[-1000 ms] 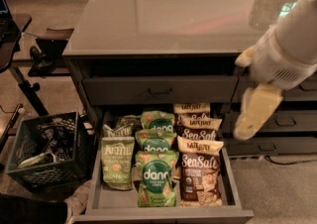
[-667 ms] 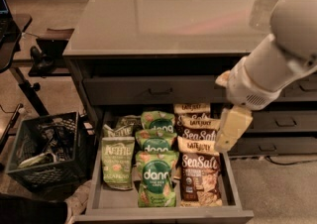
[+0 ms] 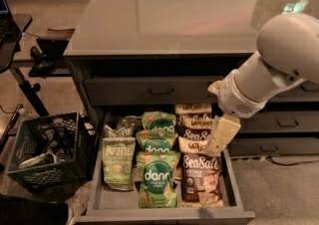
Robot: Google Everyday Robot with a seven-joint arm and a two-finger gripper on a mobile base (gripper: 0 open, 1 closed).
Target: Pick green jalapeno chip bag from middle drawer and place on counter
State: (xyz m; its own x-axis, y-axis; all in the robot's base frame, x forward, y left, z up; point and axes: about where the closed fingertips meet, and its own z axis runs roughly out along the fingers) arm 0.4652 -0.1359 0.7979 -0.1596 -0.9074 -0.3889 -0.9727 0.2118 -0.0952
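The green jalapeno chip bag [image 3: 118, 162] lies flat at the front left of the open middle drawer [image 3: 164, 213], olive green with white "Kettle" lettering. A second, similar bag [image 3: 119, 127] sits behind it. My gripper [image 3: 222, 135] hangs from the white arm [image 3: 269, 72] over the drawer's right side, above the brown "Sea Salt" bags [image 3: 199, 169], well to the right of the jalapeno bag. It holds nothing that I can see. The glossy grey counter [image 3: 164, 10] tops the cabinet.
Bright green "dang" bags [image 3: 157, 169] fill the drawer's middle column. A shallower shut drawer [image 3: 149, 91] sits above the open one. More shut drawers [image 3: 284, 122] are at the right. A black crate [image 3: 47, 149] of clutter stands on the floor at the left.
The arm and gripper have swung left and down, from beside the drawer's right edge to over the Sea Salt bags. The bags have not moved.
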